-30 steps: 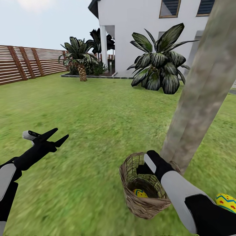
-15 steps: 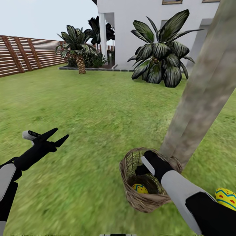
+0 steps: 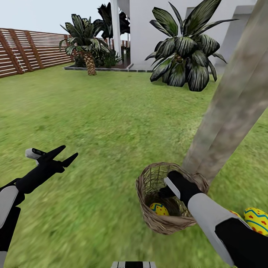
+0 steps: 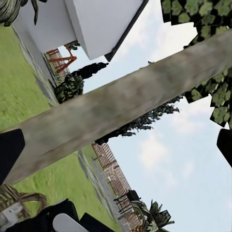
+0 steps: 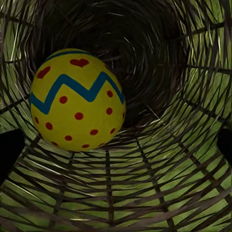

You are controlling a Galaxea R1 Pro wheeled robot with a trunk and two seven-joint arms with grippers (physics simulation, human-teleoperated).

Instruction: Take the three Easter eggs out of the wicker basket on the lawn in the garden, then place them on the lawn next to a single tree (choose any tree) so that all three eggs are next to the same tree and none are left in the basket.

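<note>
Green lawn [image 3: 111, 123] runs out to a white house at my twelve o'clock. At four o'clock the wicker basket [image 3: 149, 214] sits against the tree [image 3: 230, 108], one egg [image 5: 77, 99] inside. My right gripper [image 3: 163, 193] reaches into it, fingers spread. Two more eggs lie at the trunk's foot. My left gripper [image 3: 63, 155] hangs parted at eight o'clock.

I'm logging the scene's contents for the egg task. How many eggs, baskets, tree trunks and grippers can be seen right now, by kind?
Eggs: 3 (one in the basket, two on the grass)
Wicker basket: 1
Tree trunk: 1
Grippers: 2 (left gripper, right gripper)
Total: 7
</note>
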